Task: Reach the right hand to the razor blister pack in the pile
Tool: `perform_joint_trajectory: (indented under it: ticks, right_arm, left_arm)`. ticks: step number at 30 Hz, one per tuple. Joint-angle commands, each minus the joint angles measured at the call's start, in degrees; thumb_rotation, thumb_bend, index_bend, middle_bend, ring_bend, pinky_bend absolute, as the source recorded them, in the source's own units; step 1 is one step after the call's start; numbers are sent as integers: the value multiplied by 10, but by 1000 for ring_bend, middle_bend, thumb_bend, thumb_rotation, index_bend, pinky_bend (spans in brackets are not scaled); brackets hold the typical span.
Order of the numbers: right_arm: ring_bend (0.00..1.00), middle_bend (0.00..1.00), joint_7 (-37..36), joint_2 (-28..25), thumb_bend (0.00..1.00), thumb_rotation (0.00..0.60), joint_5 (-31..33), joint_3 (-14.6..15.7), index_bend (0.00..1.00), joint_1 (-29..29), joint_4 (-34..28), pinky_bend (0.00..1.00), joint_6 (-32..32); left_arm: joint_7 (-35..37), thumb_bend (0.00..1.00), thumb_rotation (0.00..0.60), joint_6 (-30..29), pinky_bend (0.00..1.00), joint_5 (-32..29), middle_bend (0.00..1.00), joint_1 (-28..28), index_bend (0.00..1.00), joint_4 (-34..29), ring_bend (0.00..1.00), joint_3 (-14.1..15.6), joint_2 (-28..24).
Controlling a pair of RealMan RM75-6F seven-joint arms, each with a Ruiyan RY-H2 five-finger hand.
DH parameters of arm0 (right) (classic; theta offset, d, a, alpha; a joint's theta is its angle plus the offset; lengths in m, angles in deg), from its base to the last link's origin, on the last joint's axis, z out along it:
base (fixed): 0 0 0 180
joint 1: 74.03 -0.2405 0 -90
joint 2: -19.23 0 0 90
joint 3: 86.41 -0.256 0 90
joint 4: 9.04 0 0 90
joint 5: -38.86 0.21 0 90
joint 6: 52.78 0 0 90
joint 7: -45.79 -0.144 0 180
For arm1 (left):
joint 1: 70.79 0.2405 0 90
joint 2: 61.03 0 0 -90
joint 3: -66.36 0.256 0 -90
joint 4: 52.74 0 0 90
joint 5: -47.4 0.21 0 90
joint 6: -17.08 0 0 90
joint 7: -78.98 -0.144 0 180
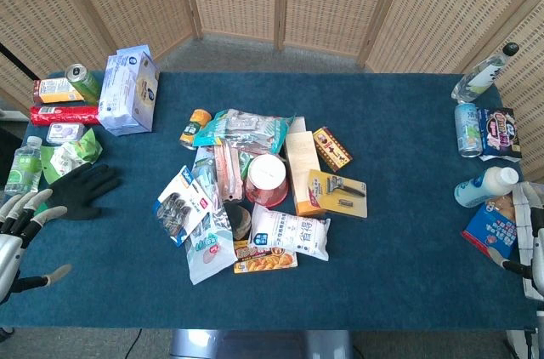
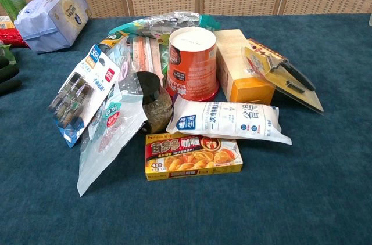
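Observation:
The razor blister pack (image 1: 338, 193) is a yellow card with a dark razor under clear plastic. It leans on the tan box (image 1: 301, 168) at the right side of the pile. In the chest view the razor blister pack (image 2: 285, 74) is tilted at the upper right. Only part of my right hand (image 1: 531, 248) shows at the table's right edge, far right of the pack, and its fingers are cut off by the frame. My left hand (image 1: 21, 231) hovers at the front left corner with its fingers spread and holds nothing.
The pile also holds a red cup (image 1: 266, 179), a white pouch (image 1: 291, 233), a curry box (image 1: 265, 259) and a clip pack (image 1: 180, 204). Bottles, a can (image 1: 468, 129) and snack packs stand at the right edge. A black glove (image 1: 85, 185) and a blue-white bag (image 1: 127, 91) lie left.

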Motion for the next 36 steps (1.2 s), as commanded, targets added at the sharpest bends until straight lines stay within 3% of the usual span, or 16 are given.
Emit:
perform_joint_trajectory:
  ticks: [1,6,8,14,16,25,36]
  right_arm:
    - [0,0,-8,0,0,600,-2,2,0,-1,-3,40,5]
    - [0,0,-40,-8,0,600,-13,9,0,-5,-9,29,27]
    - [0,0,-86,-17,0,600,-21,12,0,-9,-24,4,48]
    - [0,0,-234,-72,0,600,-55,22,0,-65,-47,0,185]
    - [0,0,-251,-84,0,600,-65,23,0,-86,-45,0,222]
    - [0,0,-238,-73,0,600,-70,23,0,-164,-50,0,329]
    - [0,0,-163,45,0,600,33,-27,0,-268,8,0,391]
  left_arm:
    - [1,0,600,3,0,-2,0,-2,229,0,0,0,0]
    - [17,0,600,1,0,10,0,-4,231,0,0,1,-1]
    - [18,0,600,1,0,13,0,-5,231,-3,0,1,-2]
    - [0,0,600,11,0,16,0,-18,233,-27,0,-7,-16]
    - [-4,0,600,14,0,13,0,-21,233,-32,0,-9,-17]
    - [-16,0,600,29,0,-12,0,-30,233,-38,0,-17,-18]
    - [-29,0,600,43,0,-42,0,-38,234,-38,0,-26,-12]
